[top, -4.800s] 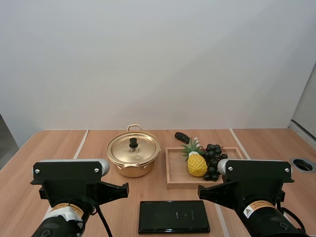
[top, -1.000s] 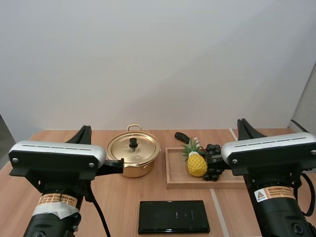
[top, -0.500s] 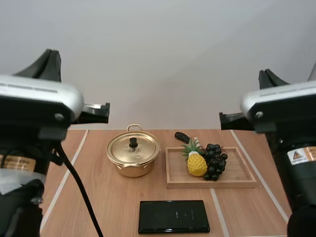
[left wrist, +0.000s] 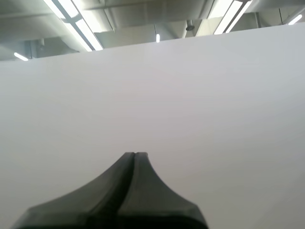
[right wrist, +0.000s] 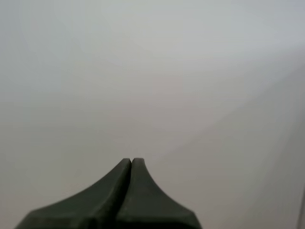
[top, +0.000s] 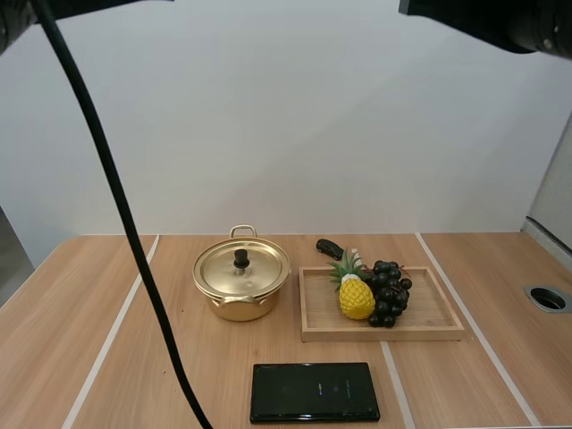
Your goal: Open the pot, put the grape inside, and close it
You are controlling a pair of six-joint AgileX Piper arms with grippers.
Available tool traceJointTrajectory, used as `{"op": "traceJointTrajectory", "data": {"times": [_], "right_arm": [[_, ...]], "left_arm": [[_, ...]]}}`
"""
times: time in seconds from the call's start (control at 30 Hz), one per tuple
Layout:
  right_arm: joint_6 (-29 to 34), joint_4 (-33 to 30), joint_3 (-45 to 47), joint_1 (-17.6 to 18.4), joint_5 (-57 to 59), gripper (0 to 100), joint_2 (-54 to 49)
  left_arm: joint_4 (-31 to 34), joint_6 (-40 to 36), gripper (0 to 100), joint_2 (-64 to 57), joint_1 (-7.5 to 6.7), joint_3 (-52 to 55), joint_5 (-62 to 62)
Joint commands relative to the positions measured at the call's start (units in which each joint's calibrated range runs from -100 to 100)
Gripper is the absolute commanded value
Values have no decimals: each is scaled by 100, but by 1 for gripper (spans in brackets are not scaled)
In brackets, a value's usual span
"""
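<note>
Table (top: 89,340) set: grapes (top: 389,295) parked near the lidded pot (top: 241,286), short carry.
Left end effector (left wrist: 135,157) and right end effector (right wrist: 131,163) pressed together, empty; guessing nothing's started.

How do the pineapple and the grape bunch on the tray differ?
The yellow pineapple is one oval body with green leaves; the black bunch of grapes is a cluster of small round berries. The pineapple lies nearer the golden lidded pot than the grapes. Both lie in the wooden tray.

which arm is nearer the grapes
Right, likely. The right arm hangs high on the side where the grapes lie; the left arm hangs high on the pot side.
</note>
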Motion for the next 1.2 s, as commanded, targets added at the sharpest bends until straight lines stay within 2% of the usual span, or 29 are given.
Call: {"op": "traceJointTrajectory", "data": {"times": [0.0, 0.13, 0.23, 0.63, 0.87, 1.17], "right_arm": [[485, -597, -850, -27, 1597, 0, 596], [485, -638, -1652, -27, 3625, 0, 1429], [485, -638, -1874, -27, 4655, 0, 1971], [485, -638, -1873, -27, 4728, 0, 3536], [485, -638, -1606, -27, 4728, 0, 3628], [468, -617, -627, -27, 4728, 0, 3628]], "left_arm": [[-21, -80, 0, 500, -3, -538, 782], [-21, -364, 0, 1107, -3, -1091, 1890], [-21, -458, 0, 1575, -3, -1337, 2802], [-80, -458, 0, 3213, -3, -1411, 4865], [-100, -204, 0, 3991, -3, -1411, 5473], [-506, 2, 0, 4528, -3, -1411, 5816]]}}
